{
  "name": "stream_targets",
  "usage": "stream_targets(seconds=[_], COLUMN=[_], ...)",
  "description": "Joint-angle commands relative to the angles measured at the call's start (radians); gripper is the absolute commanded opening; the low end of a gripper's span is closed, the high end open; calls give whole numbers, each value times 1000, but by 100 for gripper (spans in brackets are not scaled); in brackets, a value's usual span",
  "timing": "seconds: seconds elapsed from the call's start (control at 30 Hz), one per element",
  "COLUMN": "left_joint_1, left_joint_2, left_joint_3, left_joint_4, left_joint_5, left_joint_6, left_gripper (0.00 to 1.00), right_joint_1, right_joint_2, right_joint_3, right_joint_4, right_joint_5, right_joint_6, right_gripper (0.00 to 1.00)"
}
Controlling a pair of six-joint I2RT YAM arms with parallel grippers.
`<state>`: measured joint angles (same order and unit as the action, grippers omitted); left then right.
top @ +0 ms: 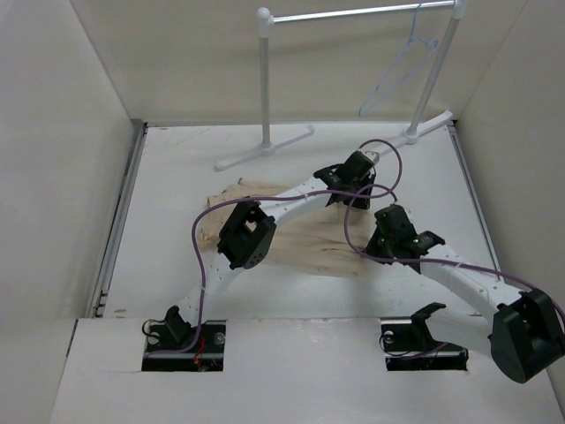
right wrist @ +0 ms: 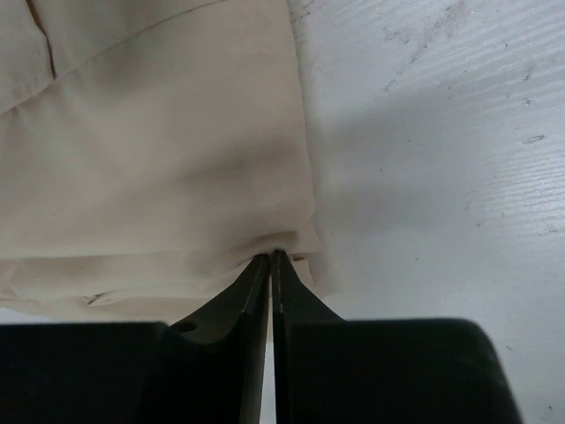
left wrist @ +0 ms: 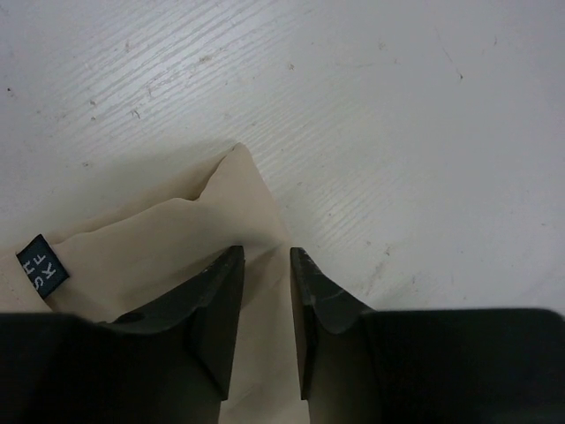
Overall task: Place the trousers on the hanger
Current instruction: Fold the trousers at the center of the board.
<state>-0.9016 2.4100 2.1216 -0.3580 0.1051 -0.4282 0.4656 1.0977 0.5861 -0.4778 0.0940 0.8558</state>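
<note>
The beige trousers [top: 309,252] lie folded flat on the white table [top: 177,177], partly under both arms. My left gripper [top: 335,193] is at their far right corner. In the left wrist view its jaws [left wrist: 267,256] stand slightly apart, astride the pointed cloth corner [left wrist: 238,185], with cloth lying between them. My right gripper [top: 372,252] is at the near right edge. In the right wrist view it [right wrist: 270,256] is shut on a pinched fold of the trousers [right wrist: 159,150]. The pale hanger [top: 402,75] hangs on the rack rail at the back right.
The white tube rack [top: 265,79] stands at the back of the table, its feet [top: 265,150] just beyond the trousers. White walls enclose the table on the left, right and back. A dark blue label [left wrist: 41,267] shows on the cloth.
</note>
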Motion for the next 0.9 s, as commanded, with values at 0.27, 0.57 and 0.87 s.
stream_targets(seconds=[0.27, 0.57, 0.87], left_joint_1=[22, 49, 50], left_joint_2=[20, 52, -5], left_joint_3=[44, 84, 20], left_joint_4=[17, 34, 59], left_joint_5=[-57, -117, -88], left_joint_6=[-4, -26, -44], left_gripper=[11, 7, 7], right_joint_1=[-6, 110, -24], right_joint_2=[-185, -242, -274], right_joint_3=[-26, -22, 23], right_joint_4=[-146, -363, -149], right_joint_5=[3, 12, -13], right_joint_6=[15, 187, 75], right_gripper=[0, 0, 41])
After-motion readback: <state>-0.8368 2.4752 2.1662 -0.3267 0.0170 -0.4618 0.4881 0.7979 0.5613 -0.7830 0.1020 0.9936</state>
